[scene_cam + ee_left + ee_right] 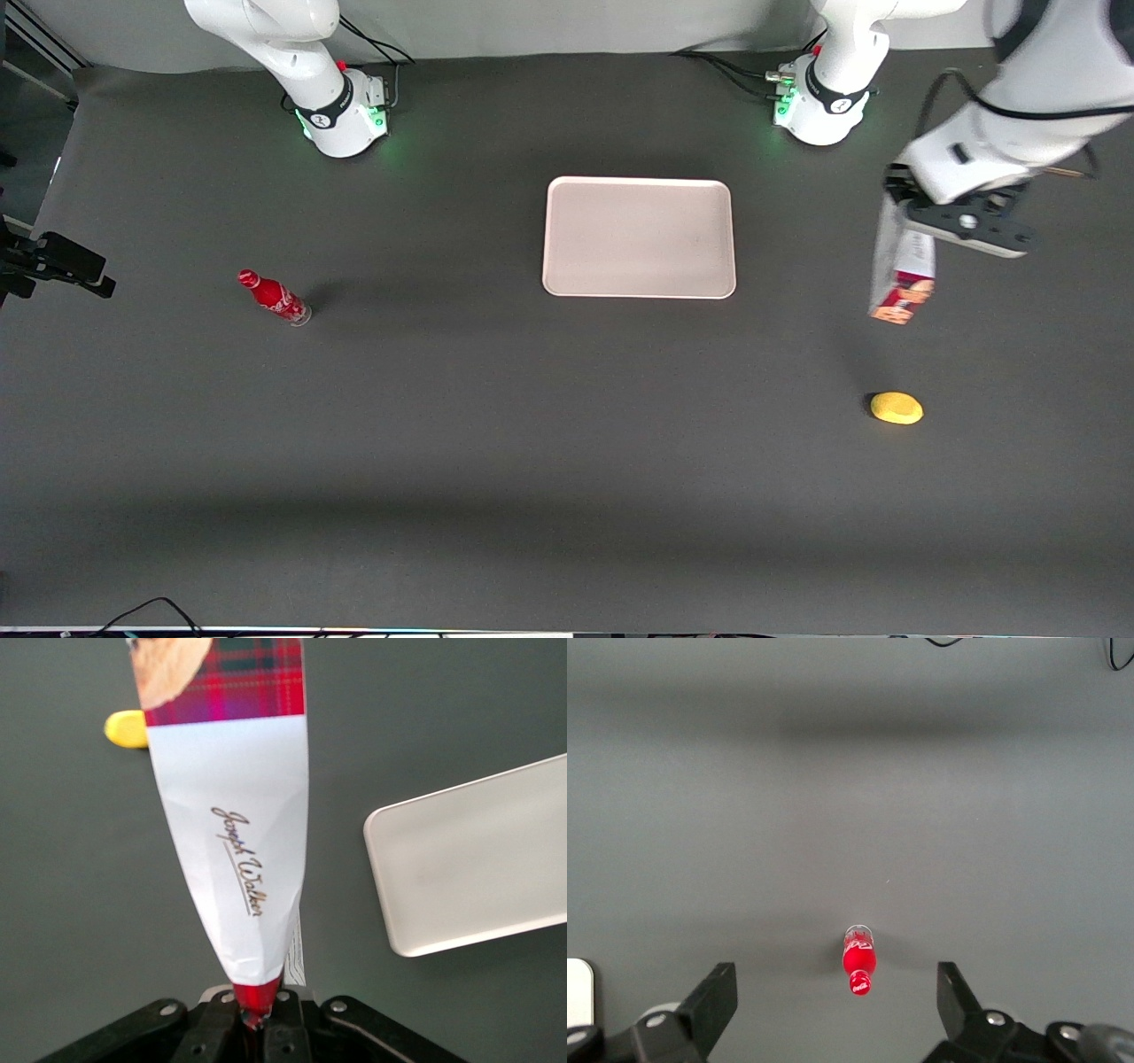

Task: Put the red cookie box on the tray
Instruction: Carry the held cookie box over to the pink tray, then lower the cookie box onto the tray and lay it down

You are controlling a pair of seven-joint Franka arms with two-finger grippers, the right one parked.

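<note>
Hanging above the table beside the tray (640, 237), tool (259, 1014) clamped on the red cookie box (239, 824).

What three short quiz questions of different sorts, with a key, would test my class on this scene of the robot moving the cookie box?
1. True or false: the red cookie box already lies on the tray.
2. What does the gripper hold? A) the red bottle B) the red cookie box C) the yellow object
3. Fill in: the box hangs above the ____, toward the working arm's end.

Key: 1 false, as the box hangs from the gripper, off the tray; 2 B; 3 table.
</note>
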